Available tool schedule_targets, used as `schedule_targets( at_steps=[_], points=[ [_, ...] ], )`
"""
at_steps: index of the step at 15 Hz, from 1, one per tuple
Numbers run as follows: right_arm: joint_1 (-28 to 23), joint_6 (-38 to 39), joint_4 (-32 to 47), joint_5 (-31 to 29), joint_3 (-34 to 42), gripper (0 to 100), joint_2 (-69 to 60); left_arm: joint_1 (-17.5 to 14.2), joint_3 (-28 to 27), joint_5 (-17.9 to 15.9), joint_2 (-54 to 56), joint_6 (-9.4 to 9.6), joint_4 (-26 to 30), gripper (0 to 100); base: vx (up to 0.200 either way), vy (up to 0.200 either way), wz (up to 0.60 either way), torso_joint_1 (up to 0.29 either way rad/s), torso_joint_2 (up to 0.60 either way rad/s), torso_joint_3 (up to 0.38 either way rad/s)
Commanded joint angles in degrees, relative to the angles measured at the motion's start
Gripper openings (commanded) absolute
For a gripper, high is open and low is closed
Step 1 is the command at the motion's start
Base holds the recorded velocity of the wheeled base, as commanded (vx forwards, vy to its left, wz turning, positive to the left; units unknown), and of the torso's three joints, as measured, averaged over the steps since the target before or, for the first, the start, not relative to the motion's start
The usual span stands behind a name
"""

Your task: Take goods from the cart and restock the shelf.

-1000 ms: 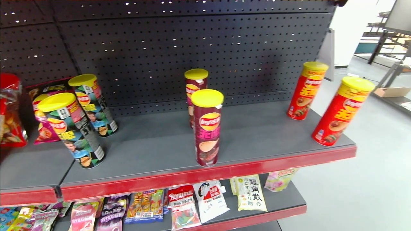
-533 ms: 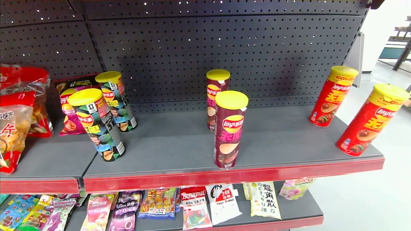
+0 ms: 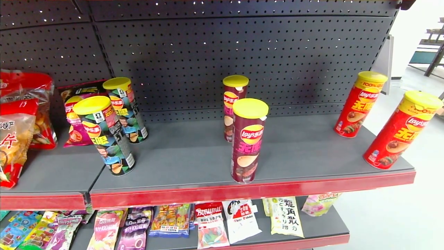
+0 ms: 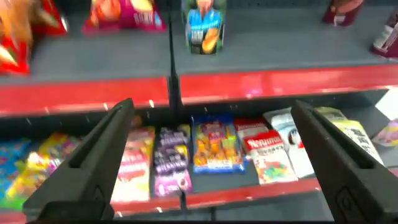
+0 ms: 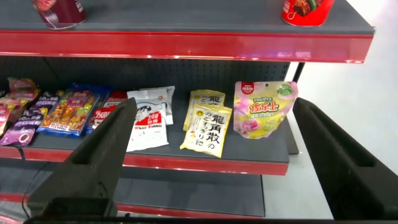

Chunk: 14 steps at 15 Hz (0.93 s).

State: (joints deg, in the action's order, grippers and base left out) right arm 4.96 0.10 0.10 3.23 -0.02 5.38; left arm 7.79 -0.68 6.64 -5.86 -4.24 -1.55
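On the upper shelf [image 3: 194,156], far left, red snack bags [image 3: 20,114] stand upright, then a dark-and-pink chip bag [image 3: 73,114] leans on the pegboard back [image 3: 242,52]. Next come 2 teal-patterned cans w/ yellow lids, both upright: front teal canister [image 3: 104,139] nr the edge, rear teal canister [image 3: 126,109] just beside the chip bag. Mid-shelf, front maroon canister [image 3: 247,146] stands close to the red lip; rear maroon canister [image 3: 233,104] is right behind it, partly hidden. At the right end, rear red canister [image 3: 359,106] is nr the pegboard and front red canister [image 3: 399,133] is at the shelf corner. All have yellow lids. The 3 pairs stand well apart.

Shelf deck is dark grey w/ a glossy red front lip; a seam btwn 2 sections runs just left of the front teal canister. Lower shelf [image 3: 322,222] carries flat packs in a row: candy packs [image 3: 20,229], purple packs [image 3: 133,227], white pack [image 3: 241,218], yellow pack [image 3: 284,215], pink-green pouch [image 3: 317,203].

Left end effector [image 4: 212,107] is released, fingers wide apart, nothing btwn them, facing the lower shelf's purple packs. Right end effector [image 5: 216,102] is also released, nothing held, facing the white, yellow and pink-green packs. Floor [image 3: 399,215] at right is pale grey; metal racks [image 3: 433,45] stand in the bkgd.
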Motion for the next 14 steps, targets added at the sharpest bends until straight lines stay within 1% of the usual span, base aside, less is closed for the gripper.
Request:
schedule_targets(
  at_steps=[1,2,3,4,5,6,7,8,9,10,11,12,14],
  points=[
    [0.05,-0.01,-0.01,-0.07,0.02,100,0.07,-2.87,0.07,2.41,-2.49,-1.21,0.93,100,0.0,0.0,0.0,0.0,0.0,0.0],
    [0.05,-0.01,-0.01,0.02,0.02,100,0.07,-5.86,0.07,2.41,-3.89,-0.68,0.93,100,0.0,0.0,0.0,0.0,0.0,0.0],
    [0.05,-0.01,-0.01,0.02,0.02,100,0.07,-8.93,-0.02,2.32,-4.42,-0.59,0.93,100,0.0,0.0,0.0,0.0,0.0,0.0],
    [0.05,-0.01,-0.01,0.02,0.02,100,0.07,-10.51,-0.02,2.41,-3.72,-0.59,0.93,100,0.0,0.0,0.0,0.0,0.0,0.0],
    [0.05,-0.01,-0.01,0.02,0.02,100,0.07,-11.31,0.07,2.15,0.06,-0.24,0.85,100,0.0,0.0,0.0,0.0,0.0,0.0],
    [0.05,-0.01,-0.01,0.02,0.02,100,0.07,-10.95,0.51,1.79,1.91,-0.15,-0.65,100,0.0,0.0,0.0,0.0,0.0,0.0],
    [0.05,-0.01,-0.01,0.02,0.02,100,0.07,-10.87,0.59,1.79,1.64,-1.21,-1.44,100,0.0,0.0,0.0,0.0,0.0,0.0],
    [0.05,-0.01,-0.01,0.02,-0.06,100,0.07,-10.87,0.59,0.83,1.64,-2.7,-1.26,100,0.0,0.0,0.0,0.0,0.0,0.0],
    [0.14,-0.01,-0.01,0.02,-0.06,100,0.16,-9.9,0.51,-3.57,2.44,-2.0,-0.65,100,0.0,0.0,0.0,0.0,0.0,0.0],
    [0.05,-0.01,-0.01,0.02,0.02,100,0.07,-7.44,0.51,-11.57,4.46,4.15,1.28,100,0.0,0.0,0.0,0.0,0.0,0.0],
    [0.05,-0.01,-0.01,0.02,-0.06,100,0.07,-7.53,0.24,-11.92,4.02,5.03,2.6,100,0.0,0.0,0.0,0.0,0.0,0.0],
    [0.05,-0.01,-0.01,0.02,0.02,100,0.07,-8.32,0.33,-11.65,4.46,4.24,2.52,100,0.0,0.0,0.0,0.0,0.0,0.0],
    [0.05,-0.1,-0.01,0.02,0.02,100,0.07,-8.23,0.51,-9.98,5.6,4.33,1.9,100,0.0,0.0,0.0,0.0,0.0,0.0]
  ],
)
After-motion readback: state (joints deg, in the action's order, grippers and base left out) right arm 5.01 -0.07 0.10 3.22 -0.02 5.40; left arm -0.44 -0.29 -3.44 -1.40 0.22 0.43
